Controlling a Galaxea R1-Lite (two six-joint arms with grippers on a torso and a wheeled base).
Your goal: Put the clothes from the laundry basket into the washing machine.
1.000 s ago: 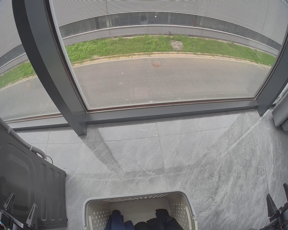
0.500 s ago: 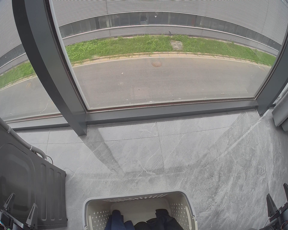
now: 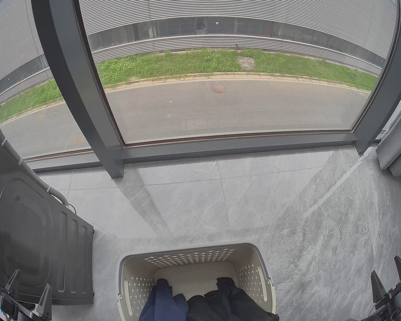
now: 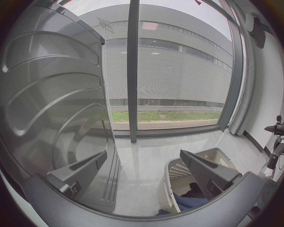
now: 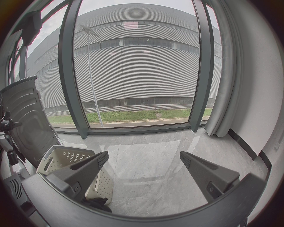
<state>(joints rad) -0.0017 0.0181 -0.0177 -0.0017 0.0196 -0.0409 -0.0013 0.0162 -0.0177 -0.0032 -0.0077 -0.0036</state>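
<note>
Clothes of navy and black fabric (image 3: 204, 303) sit in the cream perforated plastic laundry basket (image 3: 188, 256) at six o'clock. Grey metal washing machine (image 3: 37, 242) stands at eight. Left tool (image 4: 142, 154) and right tool (image 5: 144, 155) both hang spread.

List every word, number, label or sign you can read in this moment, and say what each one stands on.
There is no readable text in any view.
On the laundry basket: only a perforated hole pattern, no print.
On the washing machine: a bare ribbed grey panel, no label visible.
On the building across the road: one small pale triangle mark on a window band, with no letters or numbers legible.
</note>
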